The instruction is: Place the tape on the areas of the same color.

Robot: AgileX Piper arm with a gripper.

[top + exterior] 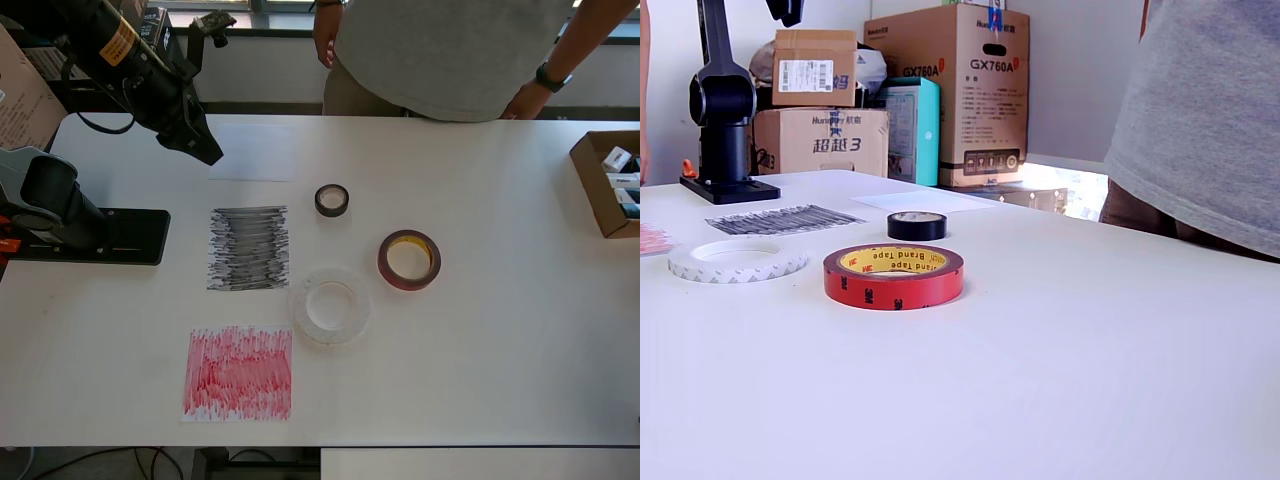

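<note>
Here the white counter [480, 360] carries all three tape rolls, none of them on a patch of its own colour. Taking the black scribbled patch [248, 248] as the landmark in the overhead view: the small black roll [332, 200] lies flat to its upper right, apart from it. The translucent white roll [332, 306], the largest, lies flat just beside the patch's lower right corner, its rim close to or barely meeting the paper's edge. The dark-red roll [409, 260] with its yellowish core lies farther to the right of the patch, just beside the white roll but not touching it. The red scribbled patch [238, 373] sits below the black patch, with a bare strip of counter between them. The plain white sheet [253, 152] lies above the black patch and is hard to pick out against the counter.

The arm's jaws [205, 150] hang above the counter to the upper left of the black patch, near the white sheet's left edge, holding nothing; whether they are spread or pressed together I cannot tell. The arm's black base [95, 236] stands on the counter to the patch's left.

A person in a grey shirt [450, 50] stands at the far edge of the counter, and an open cardboard box [600, 185] rests at the far right.
</note>
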